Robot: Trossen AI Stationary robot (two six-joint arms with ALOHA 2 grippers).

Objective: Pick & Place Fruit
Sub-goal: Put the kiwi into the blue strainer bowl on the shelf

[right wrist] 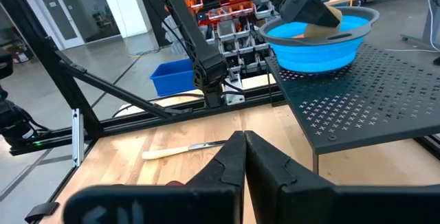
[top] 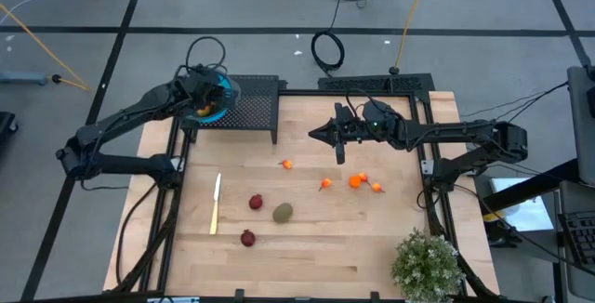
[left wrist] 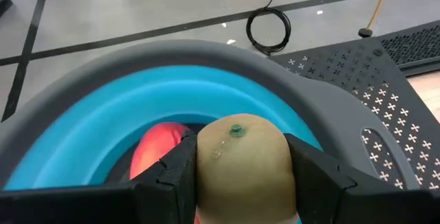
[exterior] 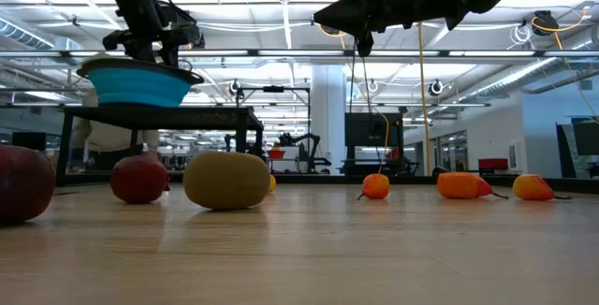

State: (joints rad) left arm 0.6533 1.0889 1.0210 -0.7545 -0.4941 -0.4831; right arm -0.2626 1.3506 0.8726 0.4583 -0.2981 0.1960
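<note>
My left gripper (left wrist: 240,165) hangs over the round blue bowl (left wrist: 82,148), which stands on a black perforated shelf (top: 251,108) at the table's far left, and is shut on an olive-green oval fruit (left wrist: 240,152). A red-orange piece (left wrist: 155,148) lies inside the bowl. On the table rest two dark red round fruits (top: 256,202) (top: 248,238), another olive-green oval (top: 283,213) and several tiny orange pieces (top: 357,180). My right gripper (top: 321,134) hovers shut and empty above the table's far middle, well above the fruit. My left gripper pinches the olive-green oval fruit by its two sides (left wrist: 206,169), one finger (left wrist: 172,176) on each flank, coming from above and pointing down into the bowl. The fruit is lifted clear above the bowl's inside, with its small green stem end (left wrist: 236,130) facing the wrist camera.
A slim pale knife (top: 216,203) lies on the table's left part, beside the dark red fruits. A potted green plant (top: 428,264) stands at the near right corner. The black frame posts (top: 275,117) carry the shelf. Bare wood lies along the near edge (top: 325,256).
</note>
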